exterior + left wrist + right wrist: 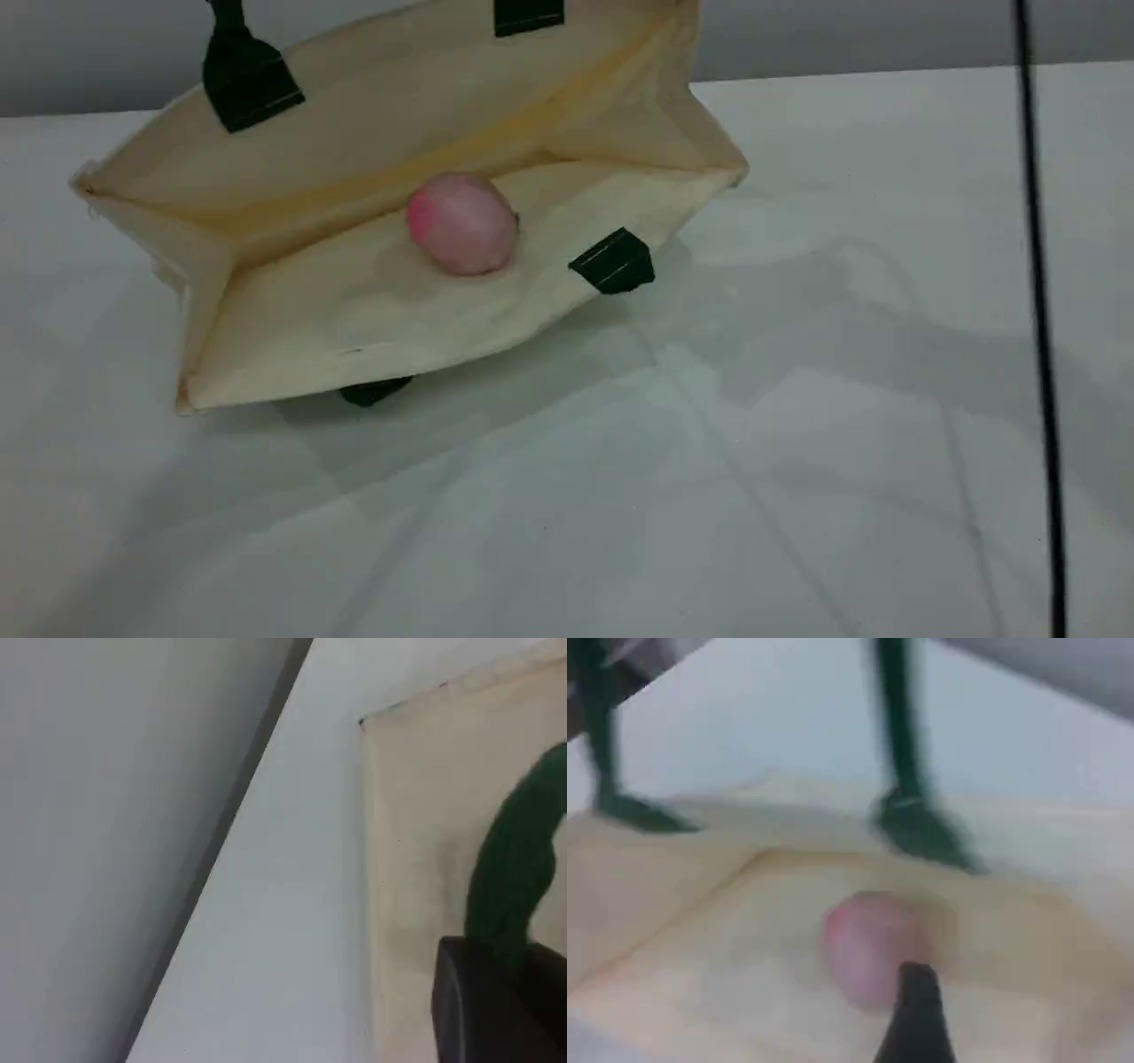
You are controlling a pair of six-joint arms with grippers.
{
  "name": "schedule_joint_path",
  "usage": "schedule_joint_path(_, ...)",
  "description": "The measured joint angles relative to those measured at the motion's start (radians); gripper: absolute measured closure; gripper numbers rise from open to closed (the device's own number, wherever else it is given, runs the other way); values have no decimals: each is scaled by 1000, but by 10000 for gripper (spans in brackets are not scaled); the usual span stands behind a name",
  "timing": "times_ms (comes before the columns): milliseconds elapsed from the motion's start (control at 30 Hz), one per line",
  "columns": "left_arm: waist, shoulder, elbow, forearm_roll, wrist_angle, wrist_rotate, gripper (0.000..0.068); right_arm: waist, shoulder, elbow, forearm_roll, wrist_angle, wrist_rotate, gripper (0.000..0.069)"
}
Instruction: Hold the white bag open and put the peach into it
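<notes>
The white bag point(372, 301) lies on its side with its mouth gaping toward the scene camera. The pink peach point(462, 223) rests inside on the lower wall, with nothing touching it. In the left wrist view my left gripper point(496, 1001) is shut on the bag's green rope handle point(516, 870), which holds the upper wall raised. The right wrist view is blurred. It looks into the bag at the peach point(870, 950) from just behind one dark fingertip of my right gripper point(918, 1024), which stands open and holds nothing. Neither gripper shows in the scene view.
The bag sits at the back left of a white table point(753, 461). Two dark tabs point(614, 261) of the lower handle poke out at the bag's front edge. A thin black cable point(1038, 310) hangs down the right side. A grey wall runs behind the table.
</notes>
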Motion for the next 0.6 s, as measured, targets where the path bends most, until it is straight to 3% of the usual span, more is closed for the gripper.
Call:
schedule_joint_path(233,0,0,0,-4,0,1,584,-114,-21,0,2,-35,0,187)
schedule_joint_path(433,0,0,0,-7,0,1,577,-137,-21,0,5,-39,0,187)
schedule_joint_path(533,0,0,0,-8,0,2,539,-136,-22,0,5,-66,0,187)
schedule_joint_path(600,0,0,0,-8,-1,4,470,-136,-22,0,5,-69,0,187)
